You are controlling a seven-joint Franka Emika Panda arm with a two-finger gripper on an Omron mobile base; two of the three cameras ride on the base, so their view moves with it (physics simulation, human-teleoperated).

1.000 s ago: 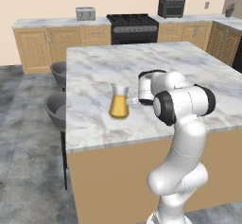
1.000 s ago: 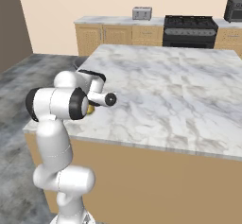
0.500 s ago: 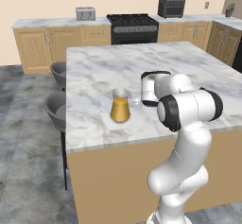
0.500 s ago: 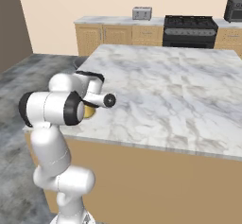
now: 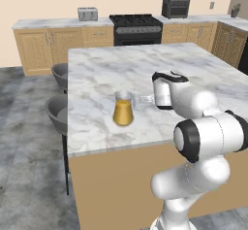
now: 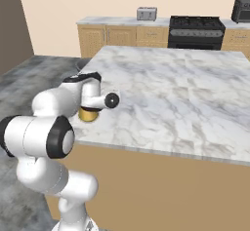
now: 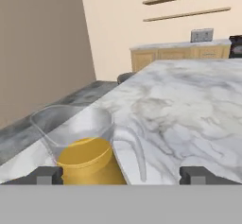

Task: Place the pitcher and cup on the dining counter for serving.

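Observation:
The pitcher (image 5: 123, 110), a clear glass carafe with yellow-orange liquid, stands upright on the marble dining counter (image 5: 106, 73) near its front-left edge. My gripper (image 5: 145, 98) is open just to the right of it, its fingers pointing at the glass without touching it. In the hand view the pitcher (image 7: 82, 152) sits low and left between the spread fingertips (image 7: 45, 175), with the counter (image 7: 189, 105) stretching beyond. From the right base view the hand covers most of the pitcher (image 6: 89, 115). The cup is out of view.
Two grey stools (image 5: 59, 115) stand against the island's left side. Wall counters with a black stove (image 5: 135, 27), a toaster (image 5: 87, 14) and a microwave (image 5: 175, 7) line the back wall. The marble top (image 6: 185, 88) runs wide to the right of the pitcher.
The jaws have opened and let go of the pitcher, which stays standing on the counter. The hand has drawn back slightly to the right.

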